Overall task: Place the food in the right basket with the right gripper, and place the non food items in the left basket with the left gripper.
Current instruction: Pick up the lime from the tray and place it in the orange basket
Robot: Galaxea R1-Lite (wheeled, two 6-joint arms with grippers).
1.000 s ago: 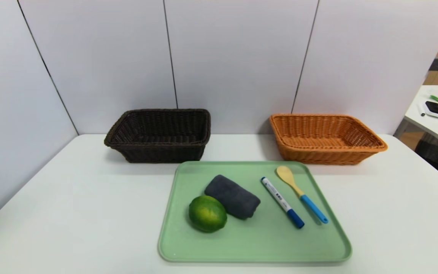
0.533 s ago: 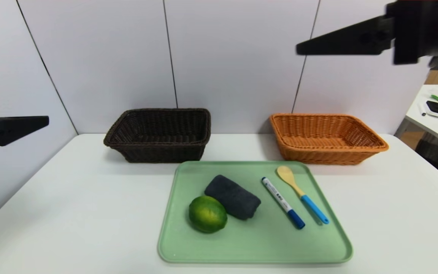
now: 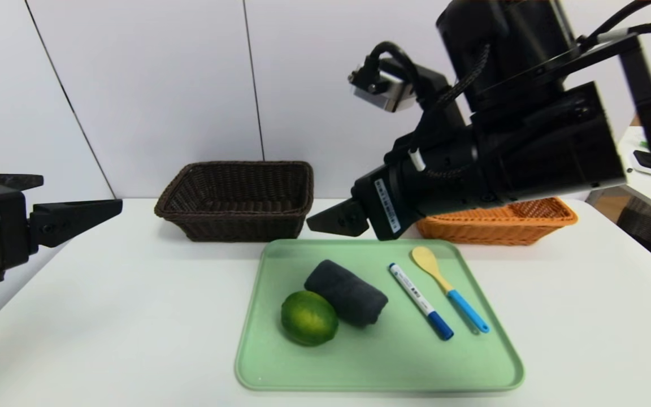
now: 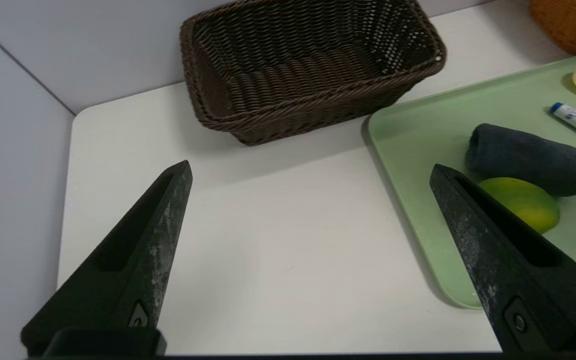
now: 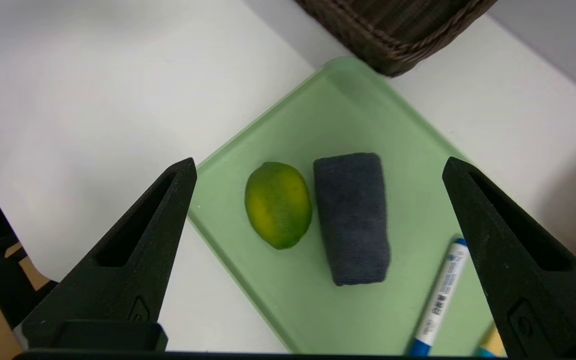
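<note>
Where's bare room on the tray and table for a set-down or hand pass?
Free: the tray strip nearer the robot than the lime, and the table on the tray's left, short of the dark basket. Crowded: lime against towel, marker close beside spoon.

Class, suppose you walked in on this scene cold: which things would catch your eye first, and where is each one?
The big black right claw dominates, hanging open above the far edge of the pale green tray. On the tray a glossy green lime lies against a rolled grey towel, with a marker and wooden spoon alongside. Behind stand a dark basket and an orange basket; the left claw waits open at the left.
</note>
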